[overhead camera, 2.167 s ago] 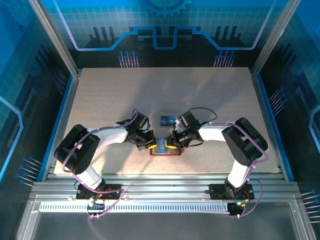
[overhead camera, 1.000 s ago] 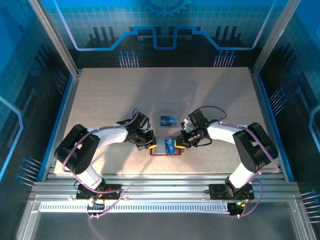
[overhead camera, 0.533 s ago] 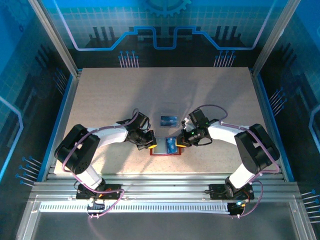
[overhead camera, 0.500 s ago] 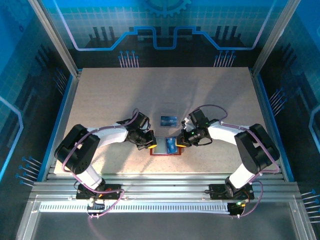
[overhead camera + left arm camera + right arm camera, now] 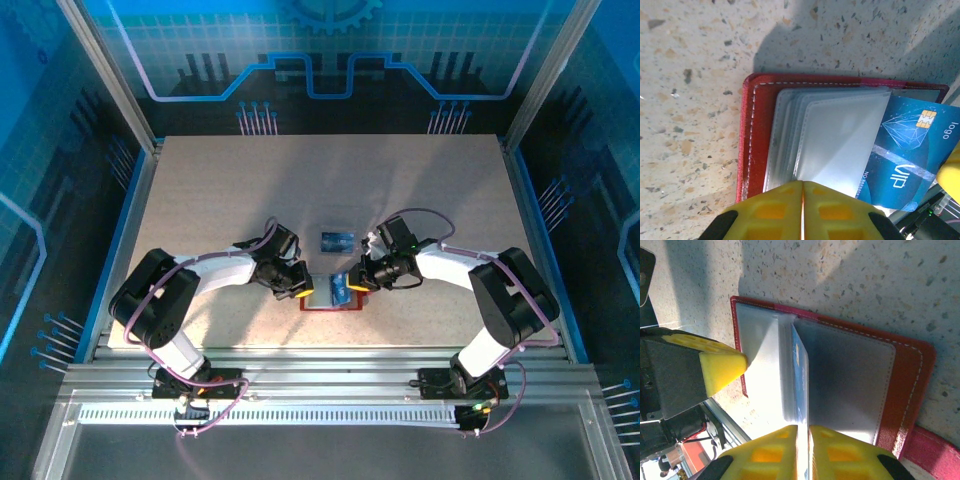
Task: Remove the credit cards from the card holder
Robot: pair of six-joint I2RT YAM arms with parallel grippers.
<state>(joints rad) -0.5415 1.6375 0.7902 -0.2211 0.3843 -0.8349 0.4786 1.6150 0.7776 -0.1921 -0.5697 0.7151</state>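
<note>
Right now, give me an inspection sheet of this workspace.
surface: speckled beige table.
job's things: red card holder open flat; blue card partly out of its sleeves; second blue card beyond it.
clutter: faint clear tray around that second card.
claws: left claw shut, tip on the sleeves; right claw part open around the blue card.
cables: purple cables loop along both arms.
surroundings: aluminium frame, blue panels.

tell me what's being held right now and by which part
The right gripper is part open, with the blue card's exposed end between its fingers. The left gripper, shut, only presses down on the card holder.
</note>
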